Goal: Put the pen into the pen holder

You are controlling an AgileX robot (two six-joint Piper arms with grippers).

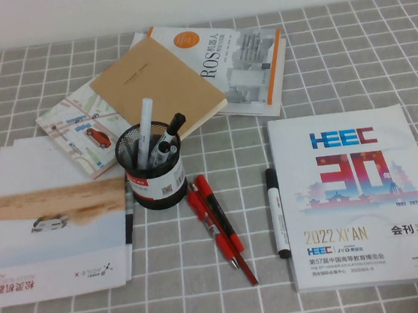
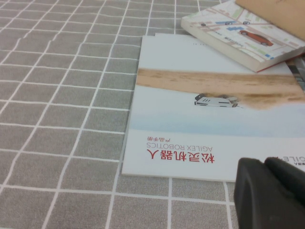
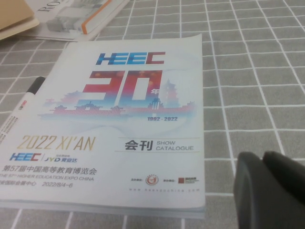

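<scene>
Only the high view shows the pen (image 1: 144,133): it stands in the holder (image 1: 153,176), nearly upright, long axis leaning slightly, top end up and away from the robot, beside dark-capped pens. The left wrist view shows the left gripper (image 2: 269,193) above a brochure's (image 2: 209,119) near corner; the right wrist view shows the right gripper (image 3: 269,191) by a catalogue's (image 3: 119,119) near edge. I cannot tell whether either pincer is apart or together.

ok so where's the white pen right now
High view: the white pen stands in the pen holder, left of centre, beside dark markers; neither the left gripper nor right gripper is near.
</scene>
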